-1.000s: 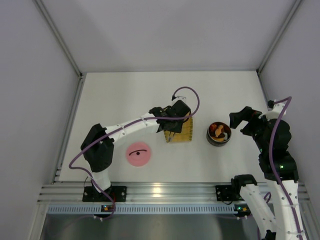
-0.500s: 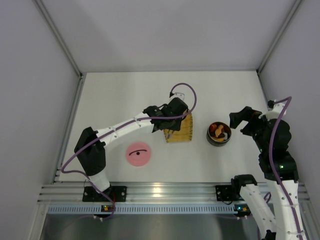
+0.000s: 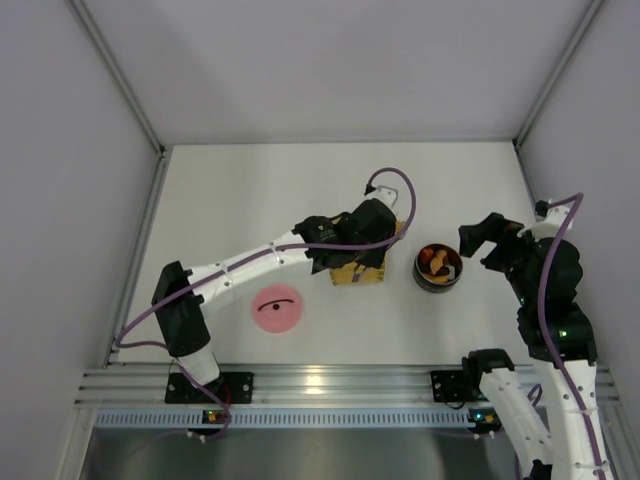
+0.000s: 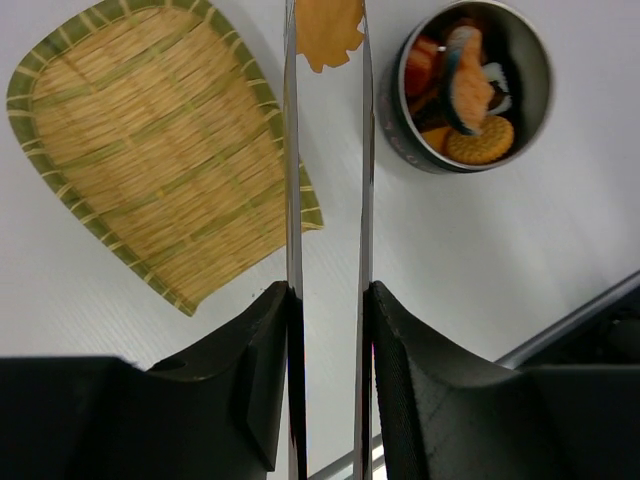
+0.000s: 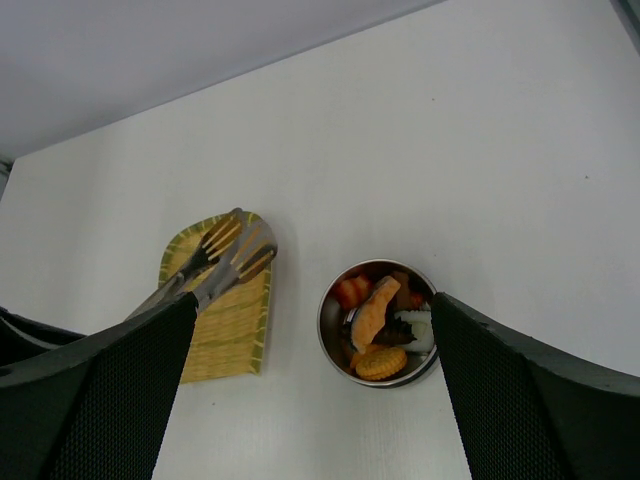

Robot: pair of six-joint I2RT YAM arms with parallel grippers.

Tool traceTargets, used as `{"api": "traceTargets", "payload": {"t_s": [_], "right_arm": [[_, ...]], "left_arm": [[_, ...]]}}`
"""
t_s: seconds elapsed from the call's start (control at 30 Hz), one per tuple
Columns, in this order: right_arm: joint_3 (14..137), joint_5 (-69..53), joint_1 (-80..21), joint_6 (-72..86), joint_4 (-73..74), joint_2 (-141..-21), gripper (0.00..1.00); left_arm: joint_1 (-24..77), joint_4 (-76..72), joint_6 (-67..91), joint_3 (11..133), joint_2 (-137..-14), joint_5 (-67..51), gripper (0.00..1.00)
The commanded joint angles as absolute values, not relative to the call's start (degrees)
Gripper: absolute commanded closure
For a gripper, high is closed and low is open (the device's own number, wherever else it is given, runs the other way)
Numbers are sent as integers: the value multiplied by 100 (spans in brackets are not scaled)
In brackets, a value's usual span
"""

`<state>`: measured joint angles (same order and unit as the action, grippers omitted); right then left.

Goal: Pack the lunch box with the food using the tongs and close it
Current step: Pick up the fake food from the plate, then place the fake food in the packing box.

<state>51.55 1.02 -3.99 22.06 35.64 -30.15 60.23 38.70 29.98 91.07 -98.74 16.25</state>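
My left gripper point(image 4: 328, 290) is shut on the tongs point(image 4: 292, 150), its jaws pressing on the two slim silver arms. A flat orange piece point(image 4: 327, 35) shows between the tong tips. The tips hover by the right edge of the yellow woven tray point(image 4: 150, 130), just left of the lunch box point(image 4: 470, 85). The steel lunch box point(image 5: 378, 322) holds food point(image 5: 372, 312): orange rounds, dark bits and a white chunk. Its pink lid point(image 3: 277, 308) lies flat on the table, left of the tray. My right gripper point(image 5: 314, 305) stands open and empty, above and just right of the lunch box.
The woven tray point(image 3: 372, 270) has nothing on it and lies partly under my left wrist. White walls close off the table point(image 3: 250, 190) at the back and both sides. An aluminium rail point(image 3: 330, 385) runs along the near edge.
My left arm has swung right with the tongs, from over the tray toward the lunch box. The right arm, lunch box and lid have not moved.
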Motion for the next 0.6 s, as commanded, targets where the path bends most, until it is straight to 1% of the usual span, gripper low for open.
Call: {"api": "traceTargets", "payload": {"t_s": [0.0, 0.27, 0.57], "right_arm": [[5396, 105, -343, 2162, 3630, -3006, 1], [5432, 114, -343, 2162, 3647, -2997, 1], [5476, 123, -343, 2136, 3665, -3015, 0]], "left_arm": [[6266, 3727, 2839, 9579, -9852, 1547, 60], [6802, 3525, 2646, 9984, -10309, 1266, 60], [6943, 3121, 2567, 10072, -10608, 809, 60]]}}
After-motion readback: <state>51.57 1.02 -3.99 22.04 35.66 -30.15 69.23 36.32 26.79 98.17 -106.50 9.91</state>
